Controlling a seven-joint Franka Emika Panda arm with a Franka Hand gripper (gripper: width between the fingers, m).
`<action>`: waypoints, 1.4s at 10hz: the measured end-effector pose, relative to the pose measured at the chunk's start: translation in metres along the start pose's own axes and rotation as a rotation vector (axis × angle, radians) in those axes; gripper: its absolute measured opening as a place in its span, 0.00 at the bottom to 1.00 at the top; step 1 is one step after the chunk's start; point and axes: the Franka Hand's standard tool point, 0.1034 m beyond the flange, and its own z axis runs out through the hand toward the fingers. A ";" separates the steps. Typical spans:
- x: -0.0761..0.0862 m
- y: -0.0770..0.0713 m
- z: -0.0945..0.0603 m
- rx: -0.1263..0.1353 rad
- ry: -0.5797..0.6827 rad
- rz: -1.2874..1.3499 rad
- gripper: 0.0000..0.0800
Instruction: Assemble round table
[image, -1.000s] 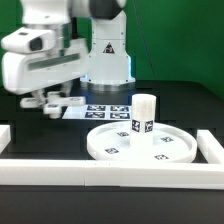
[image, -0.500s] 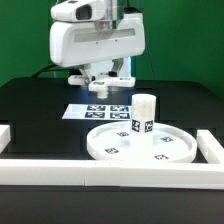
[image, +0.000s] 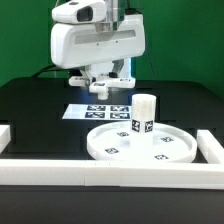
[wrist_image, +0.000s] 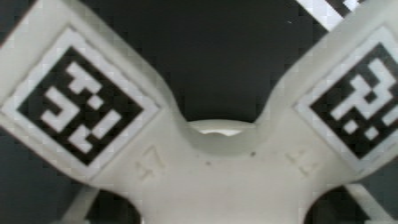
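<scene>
- Green walls (image: 190, 40) back a black counter (image: 40, 120), fenced by white border rails (image: 110, 172) along the near edge and at both sides.
- Near the middle, toward the exterior view's right, the large rimmed disc (image: 140, 146) of the round table lies flat with its rim up and several square tags on its face.
- On the disc stands the short thick leg (image: 144, 113), upright with its long axis vertical. It sits at the centre of the disc, its tags facing the camera.
- Behind the disc, toward the exterior view's left, the marker board (image: 100, 109) lies flat on the counter.
- Over the marker board's far edge hangs the white arm (image: 98, 40), its gripper (image: 99, 87) pointing straight down and well apart from the disc and leg.
- In the wrist view, the cross-shaped foot (wrist_image: 214, 150) fills the frame, clear of the dark counter behind it. Two tagged arms splay apart from a hub with a small round hole.
- With the foot carried this high and this close to the lens, the jaws look clamped on it, though the contact itself is hidden.
- From the exterior view, the foot can be made out beneath the hand.
</scene>
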 end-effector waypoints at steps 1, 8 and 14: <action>0.019 -0.004 -0.020 0.005 0.002 -0.013 0.56; 0.045 -0.014 -0.037 -0.008 0.025 -0.015 0.56; 0.084 -0.004 -0.042 -0.024 0.052 -0.050 0.56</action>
